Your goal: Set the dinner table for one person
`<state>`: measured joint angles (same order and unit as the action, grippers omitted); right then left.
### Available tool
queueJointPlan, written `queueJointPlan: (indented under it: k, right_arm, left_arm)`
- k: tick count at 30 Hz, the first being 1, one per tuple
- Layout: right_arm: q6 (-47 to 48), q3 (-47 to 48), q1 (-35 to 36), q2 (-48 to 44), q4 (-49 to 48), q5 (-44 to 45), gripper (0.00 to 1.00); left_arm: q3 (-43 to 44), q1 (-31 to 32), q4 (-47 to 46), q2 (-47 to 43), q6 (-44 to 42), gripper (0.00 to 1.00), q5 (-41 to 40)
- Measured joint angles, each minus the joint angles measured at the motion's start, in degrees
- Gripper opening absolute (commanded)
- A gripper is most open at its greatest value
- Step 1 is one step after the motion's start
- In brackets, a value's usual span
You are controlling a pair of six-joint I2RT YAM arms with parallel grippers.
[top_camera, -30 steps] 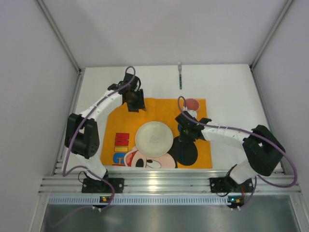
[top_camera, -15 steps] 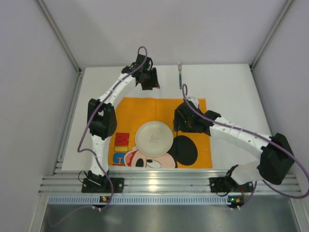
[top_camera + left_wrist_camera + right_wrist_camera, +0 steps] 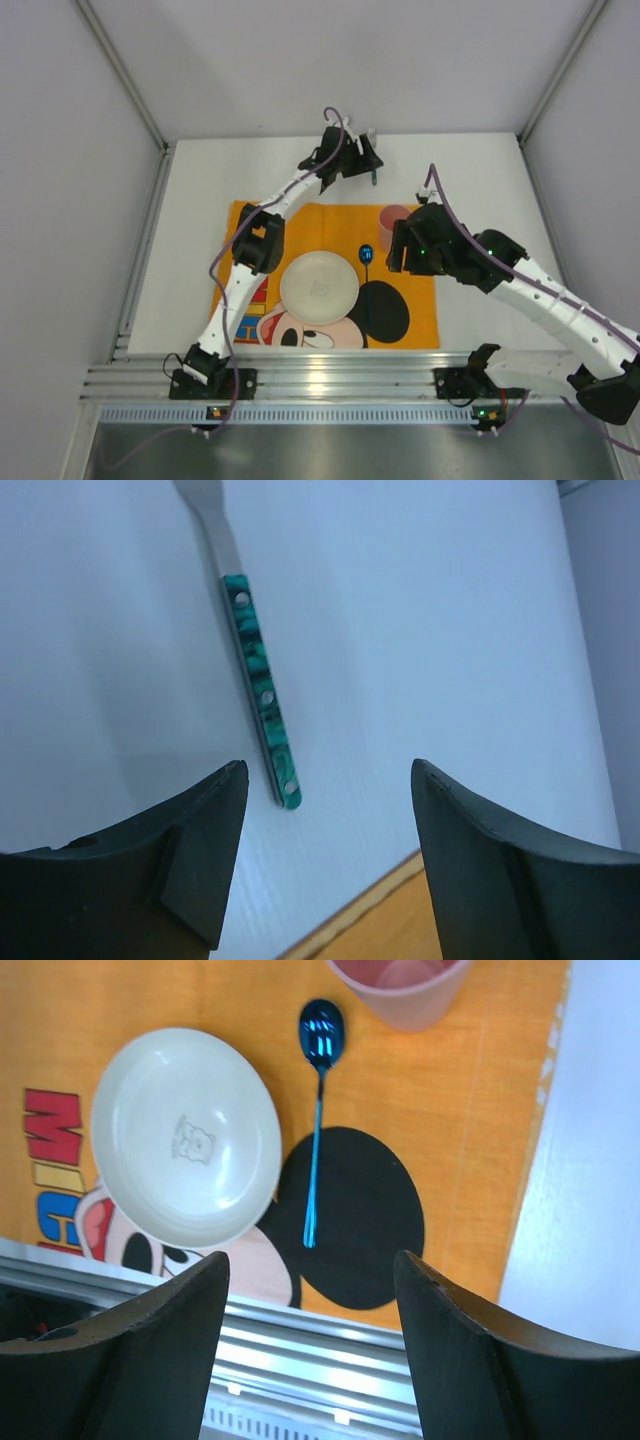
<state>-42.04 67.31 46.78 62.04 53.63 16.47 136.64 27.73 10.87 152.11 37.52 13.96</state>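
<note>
The dinner table (image 3: 480, 170) is the plain white top that fills the floor of the booth, with a ribbed rail (image 3: 340, 375) along its near edge. An orange mat (image 3: 330, 225) lies on its middle, and everything below is placed by that mat.

On the mat sit a cream plate (image 3: 319, 287) at the centre, a blue spoon (image 3: 316, 1130) just to the plate's right, and a pink cup (image 3: 392, 215) at the far right corner. Off the mat, just beyond its far edge, a green-handled utensil (image 3: 262, 690) lies flat on the bare white top. Its head runs out of the wrist view, so it may be a knife or a fork.

The left gripper (image 3: 330, 780) hangs over that far edge. Its jaws are spread wide and hold nothing, and the end of the handle lies ahead of the gap, nearer one finger. The right gripper (image 3: 312, 1270) is raised over the mat's right half, also wide open and empty, looking down on spoon and plate.

The step in hand looks like fetching the last piece of cutlery. The next move calls for the left arm to centre the handle between its fingers, come down low enough to pinch a thin flat thing off the surface, then carry it to a place beside the plate.
</note>
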Motion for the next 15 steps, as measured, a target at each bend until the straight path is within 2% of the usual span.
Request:
queueJointPlan:
  k: [2, 5, 9, 15]
  right_arm:
    - [0.39, 0.09, 0.0, 0.28, 2.71, 0.33, 0.67]
    - [1.75, 0.98, -0.07, 1.73, 5.81, 0.76, 0.67]
    - [4.2, 1.38, -1.36, 2.82, 6.29, 0.59, 0.67]
    - [7.96, 0.15, -7.02, 2.89, 5.51, -1.95, 0.66]
  left_arm:
    - [3.72, 1.22, -4.02, 4.17, 1.55, 0.77, -0.94]
    - [4.81, 2.75, -6.99, 6.99, 2.6, 0.79, -3.54]
    - [5.88, 4.42, -9.94, 9.18, 2.91, 0.78, -5.95]
    - [5.88, 4.87, -14.97, 10.16, 4.09, 0.8, -5.68]
